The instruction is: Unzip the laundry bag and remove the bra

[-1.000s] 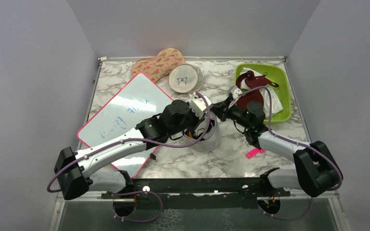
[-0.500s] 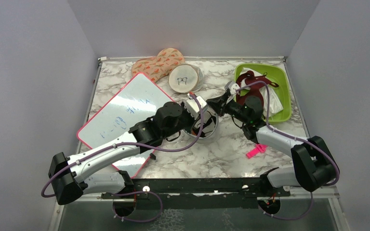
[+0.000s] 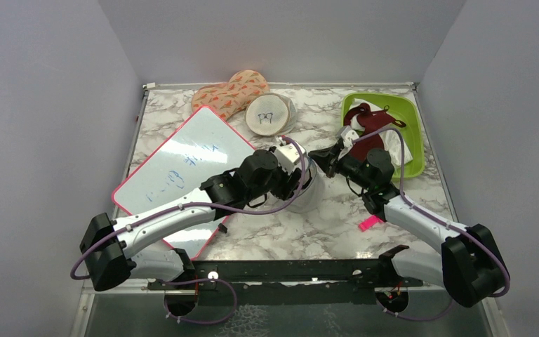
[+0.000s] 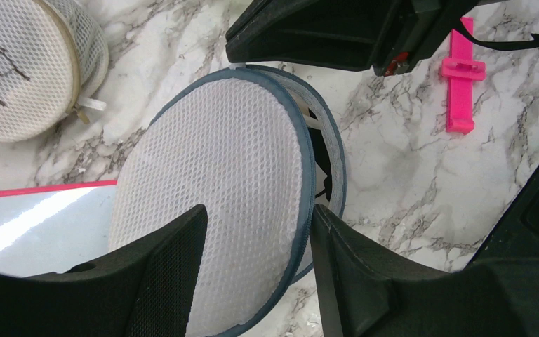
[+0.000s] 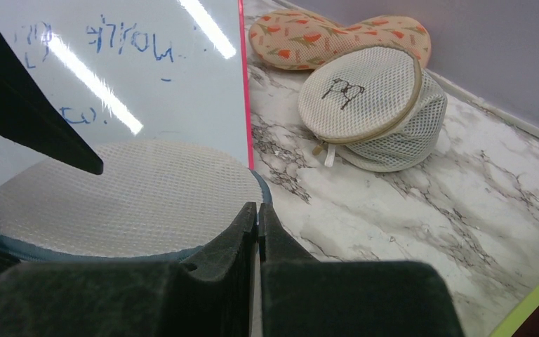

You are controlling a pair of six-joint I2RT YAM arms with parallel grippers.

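The laundry bag (image 3: pixel 314 195) stands mid-table, a white mesh drum with a grey-blue zip rim (image 4: pixel 307 175). Its lid (image 4: pixel 217 203) lies tilted over the body, leaving a dark gap on the right side. Only black fabric and a pale strip show in that gap; the bra is hidden. My left gripper (image 4: pixel 258 210) hovers open above the lid, one finger on each side of the lid's rim (image 3: pixel 300 181). My right gripper (image 5: pixel 258 208) is shut, its tips at the bag's far rim (image 3: pixel 318 154). Whether it pinches the rim is unclear.
A beige round pouch (image 3: pixel 268 116) and an orange patterned pad (image 3: pixel 228 91) lie at the back. A pink-framed whiteboard (image 3: pixel 179 165) lies left of the bag. A green bin (image 3: pixel 410 116) at the back right holds a dark red garment (image 3: pixel 365 137). A pink clip (image 3: pixel 370 223) lies near the right arm.
The left gripper has gone from shut to open. The bag's lid, held up with the dark inside showing, now lies over the bag. The right gripper has shifted slightly right.
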